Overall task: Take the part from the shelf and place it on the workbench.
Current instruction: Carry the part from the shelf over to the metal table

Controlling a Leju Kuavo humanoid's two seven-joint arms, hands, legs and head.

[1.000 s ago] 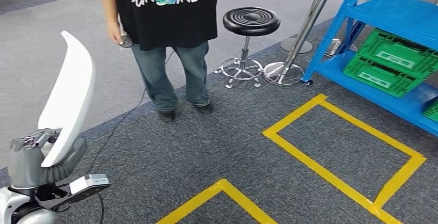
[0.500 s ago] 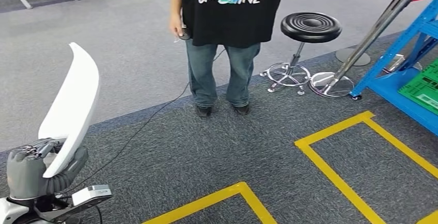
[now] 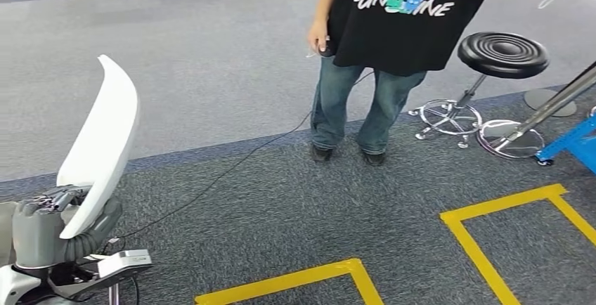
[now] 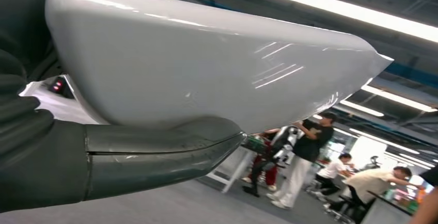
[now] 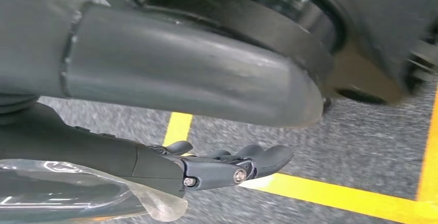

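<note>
One white curved part [image 3: 98, 147] stands nearly upright in the left hand [image 3: 49, 228], its lower end clasped between the thick grey thumb and the darker fingers [image 3: 53, 198], its tapered tip rising well above the hand. From the left wrist view, the thumb [image 4: 155, 154] lies along the glossy underside of the part [image 4: 206, 74], pressed against it. The right hand [image 5: 170, 126] hangs over grey carpet [image 5: 361, 131] crossed by yellow floor tape [image 5: 330, 195]; its thumb and dark fingers [image 5: 232, 167] are spread apart and hold nothing.

Ahead of the left hand and well apart from it, a person [image 3: 393, 52] in a black printed shirt and jeans stands on the carpet, holding a small object, while a dark cable [image 3: 211, 189] trails from behind the person's legs across the floor toward the robot. Beyond the person stand a black round stool [image 3: 492, 66] on a chrome base and a slanted metal post [image 3: 555, 105], with the corner of a blue shelf frame [image 3: 573, 143] just beside the post's base.
</note>
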